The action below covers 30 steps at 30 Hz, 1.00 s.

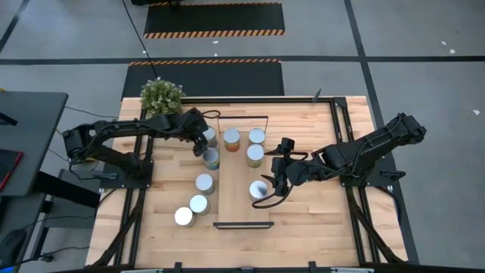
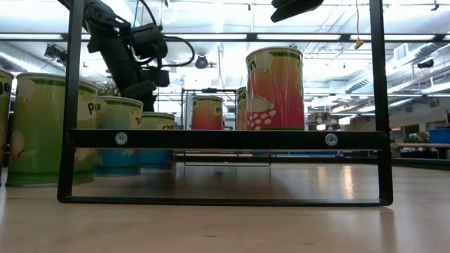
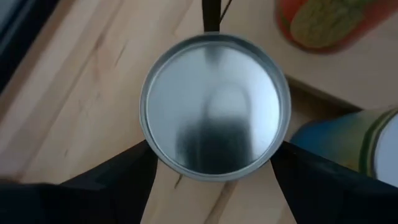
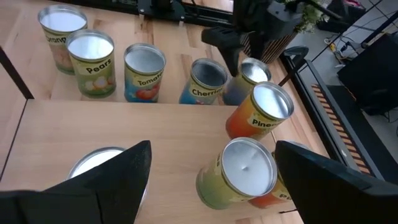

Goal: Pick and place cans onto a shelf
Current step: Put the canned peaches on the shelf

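The shelf (image 1: 239, 208) is a long light-wood board with black end bars (image 2: 225, 138), raised a little above the table. Several cans stand on it, among them an orange one (image 2: 274, 88) near its near end (image 1: 260, 190). Several more stand on the table to its left (image 1: 198, 204). My left gripper (image 1: 206, 136) is open, pointing down over a silver-topped can (image 3: 214, 106) beside the shelf's far left corner. One finger stands on each side of this can. My right gripper (image 1: 274, 182) is open and empty above the near can (image 4: 99, 165). My left gripper comes from above with its fingers (image 3: 134, 177) at two opposite sides of the can's rim (image 3: 149, 146). I cannot tell whether they touch it. The can stands upright on the table.
A potted green plant (image 1: 161, 95) stands at the table's far left. Three cans (image 1: 255, 155) cluster on the shelf's far half. Cans labelled Pears and Tomato (image 4: 144, 71) stand in a row left of the shelf. Bare board lies between the far cans and the near one.
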Available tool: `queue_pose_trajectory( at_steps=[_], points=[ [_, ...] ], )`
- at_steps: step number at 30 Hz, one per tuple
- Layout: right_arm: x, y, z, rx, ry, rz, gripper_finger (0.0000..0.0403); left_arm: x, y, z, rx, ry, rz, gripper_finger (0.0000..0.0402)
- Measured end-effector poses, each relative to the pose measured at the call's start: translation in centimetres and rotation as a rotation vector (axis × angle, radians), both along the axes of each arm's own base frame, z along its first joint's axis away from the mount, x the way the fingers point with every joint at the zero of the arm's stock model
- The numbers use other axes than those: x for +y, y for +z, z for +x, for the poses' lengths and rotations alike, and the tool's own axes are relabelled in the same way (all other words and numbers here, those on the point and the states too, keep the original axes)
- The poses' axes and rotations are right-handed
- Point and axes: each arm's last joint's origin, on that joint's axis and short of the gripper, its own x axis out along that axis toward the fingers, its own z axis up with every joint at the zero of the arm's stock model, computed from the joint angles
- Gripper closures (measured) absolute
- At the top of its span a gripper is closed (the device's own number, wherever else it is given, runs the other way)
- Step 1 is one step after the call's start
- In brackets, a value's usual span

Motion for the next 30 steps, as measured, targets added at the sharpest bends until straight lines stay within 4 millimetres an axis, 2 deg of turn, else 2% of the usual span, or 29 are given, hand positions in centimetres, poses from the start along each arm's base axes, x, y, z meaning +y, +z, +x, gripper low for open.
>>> queue_pose_trajectory(
  at_steps=[8,22,30],
  points=[
    [0.0,0.0,0.0,0.0,0.0,0.003,0.0053,0.3,0.5,0.6,-0.068,-0.025,0.05,0.0087],
    [-0.1,-0.1,0.1,0.007,0.011,0.016,0.0053,0.5,0.9,1.1,-0.095,-0.145,0.135,0.0087],
    [0.0,-0.1,0.1,0.001,0.001,0.034,0.0053,0.4,0.8,1.0,-0.079,-0.147,0.136,0.0088]
  ],
)
